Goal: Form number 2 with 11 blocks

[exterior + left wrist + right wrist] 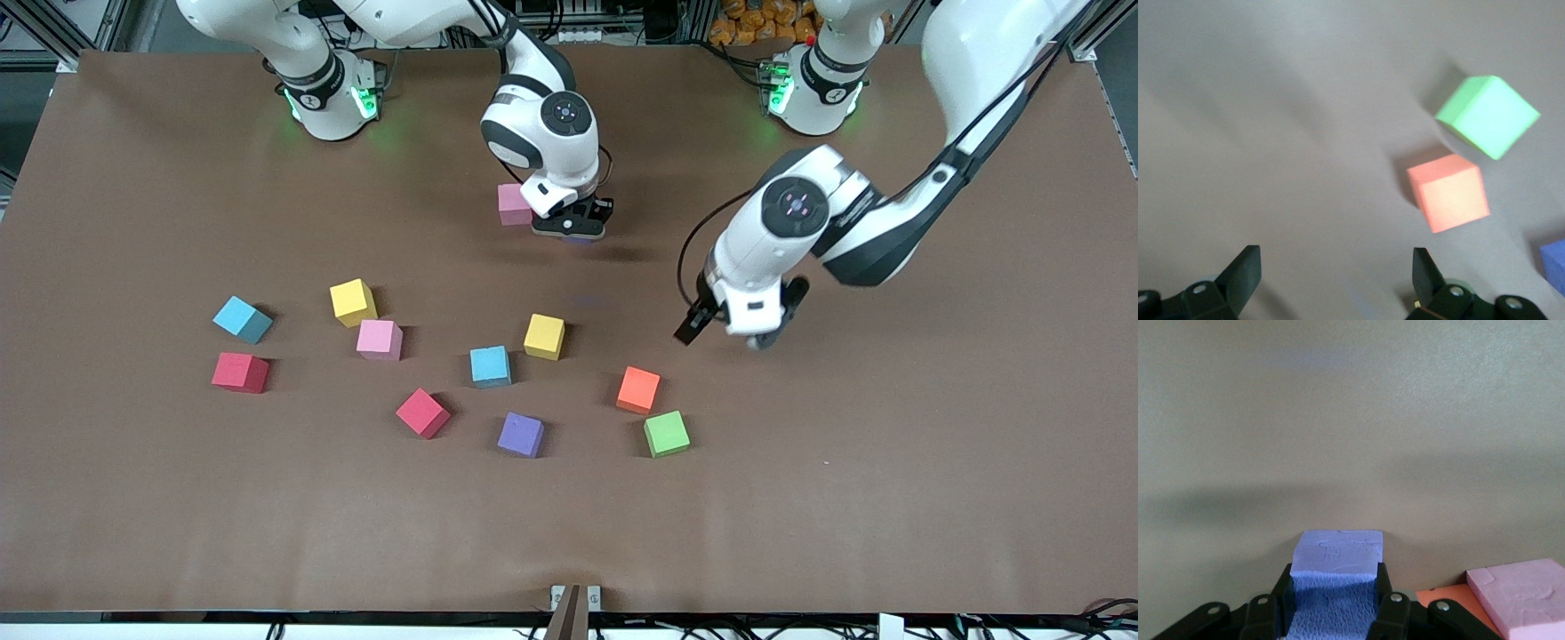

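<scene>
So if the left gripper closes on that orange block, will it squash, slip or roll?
The orange block looks like matte foam, so it probably gives slightly and grips well. Flat faces mean it should slide rather than roll. It sits skewed to the open left gripper, so it may twist on closing.

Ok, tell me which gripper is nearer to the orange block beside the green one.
Left. The left gripper hovers open near that orange block; the right gripper is by the pink block, holding a purple block.
</scene>
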`<state>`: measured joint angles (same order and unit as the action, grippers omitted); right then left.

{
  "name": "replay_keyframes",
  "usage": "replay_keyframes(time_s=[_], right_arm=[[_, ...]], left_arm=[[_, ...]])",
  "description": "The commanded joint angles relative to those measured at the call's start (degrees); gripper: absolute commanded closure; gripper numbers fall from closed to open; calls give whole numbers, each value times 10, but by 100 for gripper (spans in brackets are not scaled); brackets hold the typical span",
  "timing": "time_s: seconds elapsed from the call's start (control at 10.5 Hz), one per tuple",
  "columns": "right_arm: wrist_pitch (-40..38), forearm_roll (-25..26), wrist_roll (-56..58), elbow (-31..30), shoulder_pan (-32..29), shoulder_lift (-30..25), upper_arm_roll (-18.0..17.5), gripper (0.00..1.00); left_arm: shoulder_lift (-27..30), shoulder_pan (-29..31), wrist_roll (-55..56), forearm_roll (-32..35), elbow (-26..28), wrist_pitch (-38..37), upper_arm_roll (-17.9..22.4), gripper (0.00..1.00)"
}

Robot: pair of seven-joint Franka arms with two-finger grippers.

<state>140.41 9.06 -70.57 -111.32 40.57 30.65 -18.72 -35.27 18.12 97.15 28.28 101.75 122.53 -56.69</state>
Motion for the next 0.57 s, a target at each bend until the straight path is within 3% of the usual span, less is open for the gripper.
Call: replay_keyframes(time_s=[0.0,0.1,0.48], right_arm=[[-6,9,-4,2,1,5,-5,34],[-7,10,-4,2,1,5,-5,0],[-7,21,-4,3,1,4,-5,0]], left_arm=[[-46,-96,-55,14,-94,-4,72,0],[-54,-124,-103,13,-116,-3,99,0],[-81,-178,-143,7,-132,99,191,0]])
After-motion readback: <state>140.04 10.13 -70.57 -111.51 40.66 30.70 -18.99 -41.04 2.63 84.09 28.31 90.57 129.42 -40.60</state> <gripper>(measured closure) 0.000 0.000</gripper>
